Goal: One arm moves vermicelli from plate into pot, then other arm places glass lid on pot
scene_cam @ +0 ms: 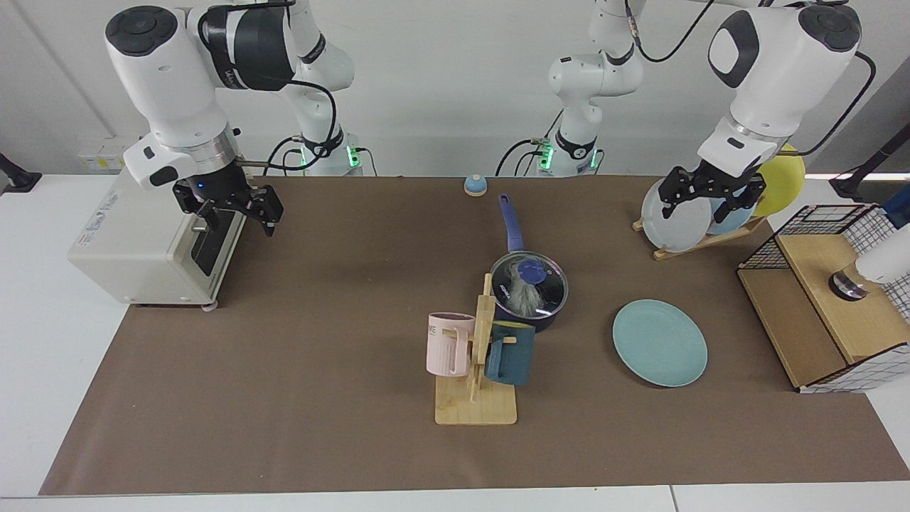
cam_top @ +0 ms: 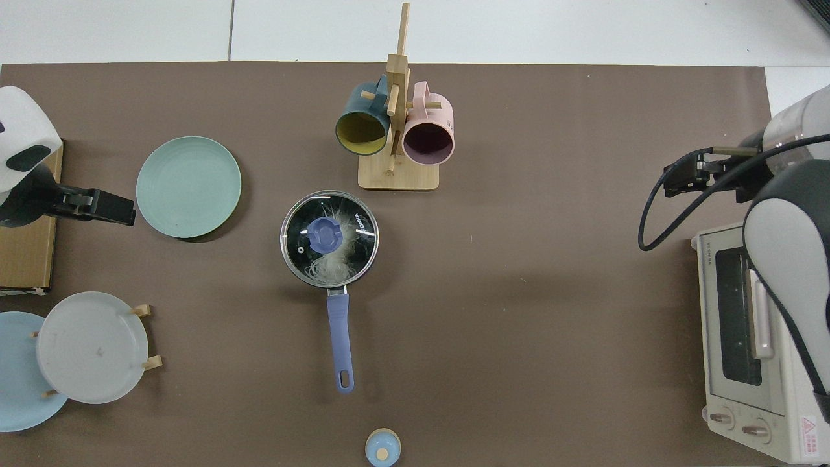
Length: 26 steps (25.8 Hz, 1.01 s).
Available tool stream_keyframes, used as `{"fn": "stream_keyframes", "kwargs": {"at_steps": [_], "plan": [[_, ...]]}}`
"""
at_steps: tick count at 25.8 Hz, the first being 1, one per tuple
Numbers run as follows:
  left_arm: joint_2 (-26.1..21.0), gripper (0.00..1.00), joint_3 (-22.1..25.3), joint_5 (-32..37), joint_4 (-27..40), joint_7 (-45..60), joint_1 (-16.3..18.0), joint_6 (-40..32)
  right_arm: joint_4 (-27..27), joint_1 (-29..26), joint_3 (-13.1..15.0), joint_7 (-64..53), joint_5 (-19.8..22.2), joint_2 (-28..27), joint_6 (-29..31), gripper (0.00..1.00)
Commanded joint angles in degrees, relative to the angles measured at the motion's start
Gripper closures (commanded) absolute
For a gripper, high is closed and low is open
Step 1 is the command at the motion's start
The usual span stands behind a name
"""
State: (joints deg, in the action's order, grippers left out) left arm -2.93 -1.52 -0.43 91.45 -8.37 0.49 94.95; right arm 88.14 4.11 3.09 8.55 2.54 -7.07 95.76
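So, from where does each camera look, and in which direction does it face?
Facing view: across the table, looking toward both arm bases; right gripper by the toaster oven, left gripper at the plate rack, both open.
Top view: overhead, looking straight down; arm parts show at both side edges.
Shared: lidded pot, teal plate, mug stand.

right gripper (scene_cam: pixel 231 211): fingers spread, pointing down, raised, far out to its side
left gripper (scene_cam: pixel 711 197): fingers apart, hanging, arm waits

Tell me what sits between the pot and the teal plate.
Nothing: in the top view only bare brown mat separates the pot from the plate.
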Motion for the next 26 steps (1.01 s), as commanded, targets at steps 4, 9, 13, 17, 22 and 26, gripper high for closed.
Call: {"fn": "stream_keyframes", "kwargs": {"at_steps": [4,9,13,17,22,26], "plan": [[1.43,0.00,0.29,-0.97,1.62,-1.30,0.12,0.94,10.21,-1.73,-0.98,-2.57,-2.01,6.46,5.32,0.00],[1.43,0.00,0.29,-0.97,1.62,-1.39,0.12,0.94,10.21,-4.63,-0.89,-3.88,-5.52,6.37,4.97,0.00],[1.43,0.00,0.29,-0.97,1.62,-1.30,0.12,0.94,9.95,-4.81,-0.89,-6.09,-5.61,6.02,5.32,0.00],[1.43,0.00,0.29,-0.97,1.62,-1.39,0.12,0.85,8.46,-4.38,-0.89,-5.83,-4.65,4.97,6.11,0.00],[1.43,0.00,0.29,-0.97,1.62,-0.87,-0.05,0.85,5.92,-4.11,-0.80,-5.56,-4.21,3.56,4.79,0.00],[1.43,0.00,0.29,-0.97,1.62,-1.04,-0.05,0.85,3.36,-4.02,-0.80,-5.56,-3.50,2.42,3.48,0.00]]}}
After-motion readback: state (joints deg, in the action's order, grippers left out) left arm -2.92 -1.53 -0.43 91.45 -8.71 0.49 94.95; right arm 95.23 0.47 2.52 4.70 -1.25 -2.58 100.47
